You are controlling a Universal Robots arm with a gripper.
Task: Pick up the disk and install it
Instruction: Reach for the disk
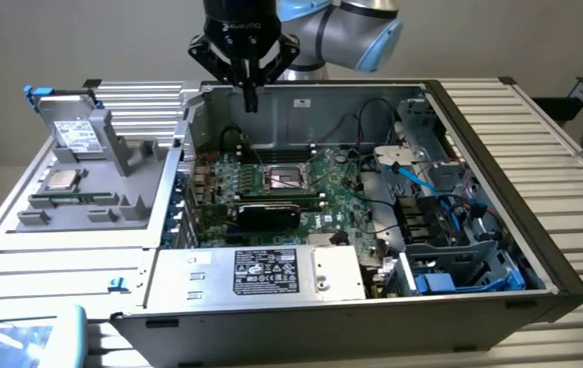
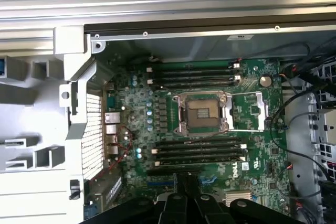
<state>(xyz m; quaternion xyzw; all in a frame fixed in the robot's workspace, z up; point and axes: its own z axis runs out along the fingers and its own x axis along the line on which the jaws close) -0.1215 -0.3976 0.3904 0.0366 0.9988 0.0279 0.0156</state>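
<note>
Disk not yet being lifted: hanging empty over the open case

Sitting propped at a tilt in the grey fixture at the exterior view's left, on the slatted tabletop, white label facing out and the blue carrier frame poking up behind. Probably being presented that way to leave an edge free for a grasp from above. Sharing that fixture with the small square CPU chip, lying just below and apart from the disk, so easily told from it.

Hanging well apart from the disk, near the rear wall of the computer case, with the jaws clenched together on nothing and pointing down toward the motherboard. Looking down, in the wrist view, onto the CPU socket and the memory slots, with the dark fingertips pressed close at the frame's edge.

Lying flat with the side panel off, apparently exposing the inside of the case to reach from above. Occupying the near side of the case, the silver power supply with its black label, and, toward the exterior view's right, a blue-trimmed drive bay.

Judging the task as barely begun: touching nothing, gripping nothing, standing far from the thing to be picked up.
</note>
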